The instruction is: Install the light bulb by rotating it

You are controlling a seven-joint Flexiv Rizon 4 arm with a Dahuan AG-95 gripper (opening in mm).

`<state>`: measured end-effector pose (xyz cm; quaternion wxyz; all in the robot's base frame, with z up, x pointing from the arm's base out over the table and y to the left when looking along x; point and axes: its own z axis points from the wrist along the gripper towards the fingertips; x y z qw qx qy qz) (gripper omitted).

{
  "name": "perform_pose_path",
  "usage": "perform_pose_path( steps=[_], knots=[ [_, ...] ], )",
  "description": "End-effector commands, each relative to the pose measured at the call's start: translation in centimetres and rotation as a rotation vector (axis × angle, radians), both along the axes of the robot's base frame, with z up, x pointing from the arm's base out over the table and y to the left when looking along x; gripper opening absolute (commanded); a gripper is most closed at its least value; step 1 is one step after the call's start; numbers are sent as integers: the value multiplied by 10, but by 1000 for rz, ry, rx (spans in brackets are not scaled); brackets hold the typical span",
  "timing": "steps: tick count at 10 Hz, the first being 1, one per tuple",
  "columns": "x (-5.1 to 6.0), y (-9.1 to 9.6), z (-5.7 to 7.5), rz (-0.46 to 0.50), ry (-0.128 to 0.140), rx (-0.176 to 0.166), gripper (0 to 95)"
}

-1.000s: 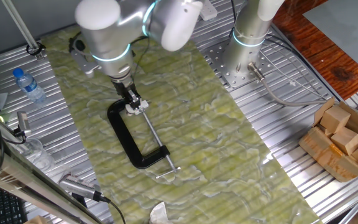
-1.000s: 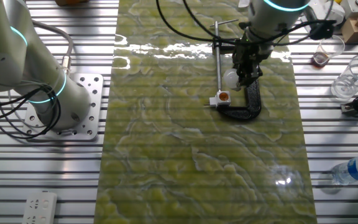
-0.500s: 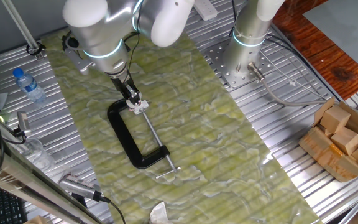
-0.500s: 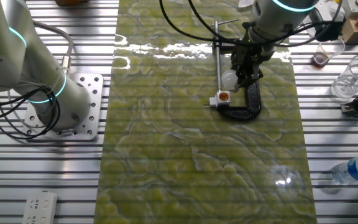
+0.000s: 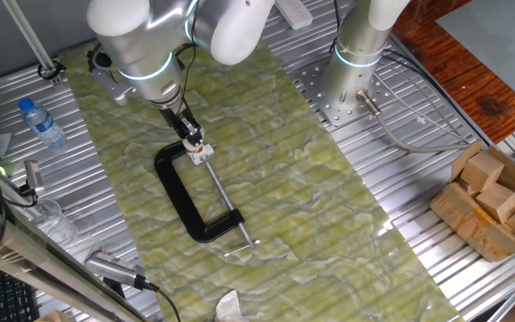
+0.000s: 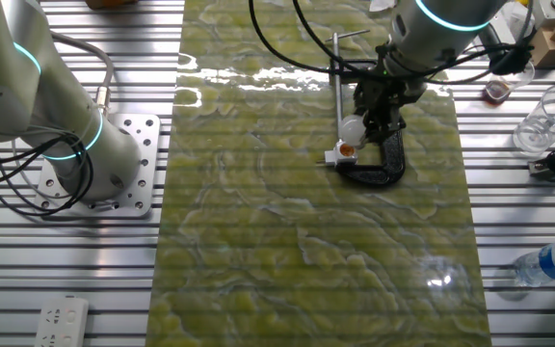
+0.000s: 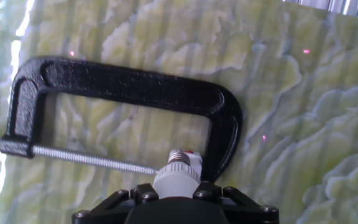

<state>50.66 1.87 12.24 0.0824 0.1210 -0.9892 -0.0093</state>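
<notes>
The hand [image 7: 174, 200] is grasping the light bulb [image 7: 177, 177], its base toward 12 o'clock, at the black C-clamp [image 7: 129, 93].

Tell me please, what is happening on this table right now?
One robot arm is working on a light bulb. Its hand is shut on the white bulb and holds the bulb's threaded base at a small white socket that is clamped in a black C-clamp lying on the green mat. The bulb appears not fully screwed in yet.
</notes>
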Motion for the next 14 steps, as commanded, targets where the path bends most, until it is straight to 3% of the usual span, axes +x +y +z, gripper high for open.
perform_pose_path(
  steps=[1,14],
  knots=[
    [-1,-2,0,4,12,4,0],
    [-11,-5,-7,11,21,10,0]
  ],
)
